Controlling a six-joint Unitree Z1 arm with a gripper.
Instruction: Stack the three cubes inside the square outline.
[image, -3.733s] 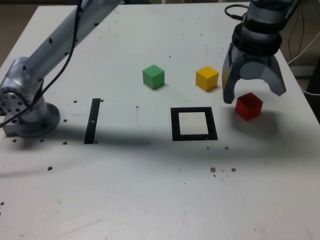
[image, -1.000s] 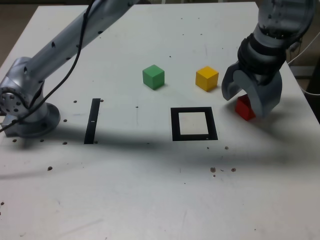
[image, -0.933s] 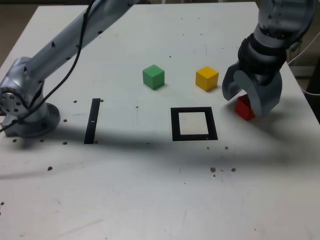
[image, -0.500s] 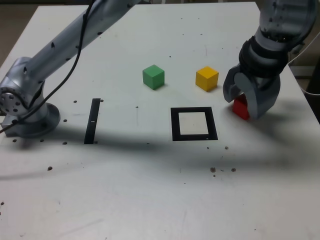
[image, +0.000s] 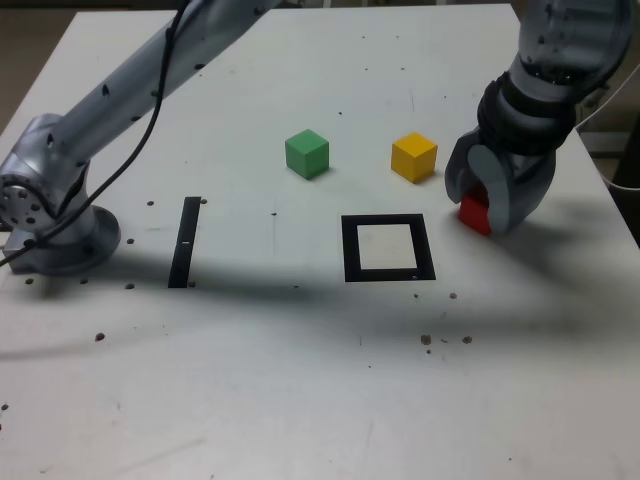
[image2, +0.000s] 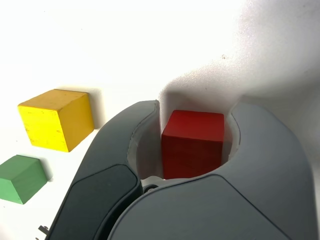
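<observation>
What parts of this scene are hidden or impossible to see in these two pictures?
- Red cube: in the exterior view the gripper covers most of it; whether it rests on the table cannot be told.
- Gripper: in the wrist view its fingers stand out clearly, but they hide the red cube's lower sides.
- Green cube: cut off by the wrist view's edge.
- Square outline: absent from the wrist view.
- Arm's upper part: cut off by the exterior view's top edge.

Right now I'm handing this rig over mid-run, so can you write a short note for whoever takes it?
Gripper: jaws closed around the red cube, beside the square outline on the exterior view's right; whether it has left the table can't be told.
Yellow cube and green cube: loose, beyond the outline.
Done: nothing stacked, outline empty.
Left: set red inside the outline, then stack the other two on it.
</observation>
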